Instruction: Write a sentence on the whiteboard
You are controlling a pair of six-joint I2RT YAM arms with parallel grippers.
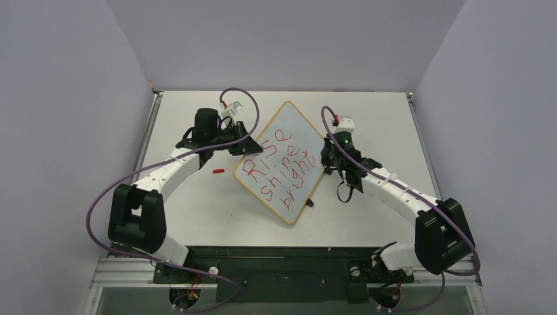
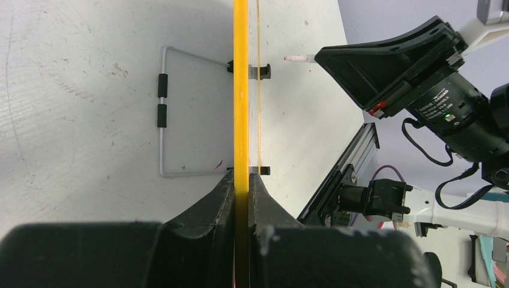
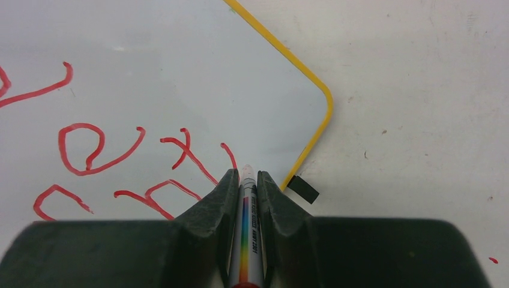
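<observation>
The whiteboard (image 1: 282,154) is held turned diagonally above the table, with red words "Rise shine bright" on it. My left gripper (image 1: 240,148) is shut on its left yellow frame edge; in the left wrist view the frame (image 2: 240,90) runs edge-on between the closed jaws (image 2: 241,179). My right gripper (image 1: 328,161) is shut on a white marker (image 3: 246,225) with a rainbow stripe. The marker's tip hovers just over the board (image 3: 180,72) near its rounded corner, beside the last red strokes. One black clip (image 3: 302,188) sits on the edge next to the right fingers (image 3: 273,192).
A small red marker cap (image 1: 219,170) lies on the table left of the board. A thin wire stand (image 2: 162,114) hangs from the board's two black clips. Grey walls enclose the table on three sides. The arm bases stand at the near edge.
</observation>
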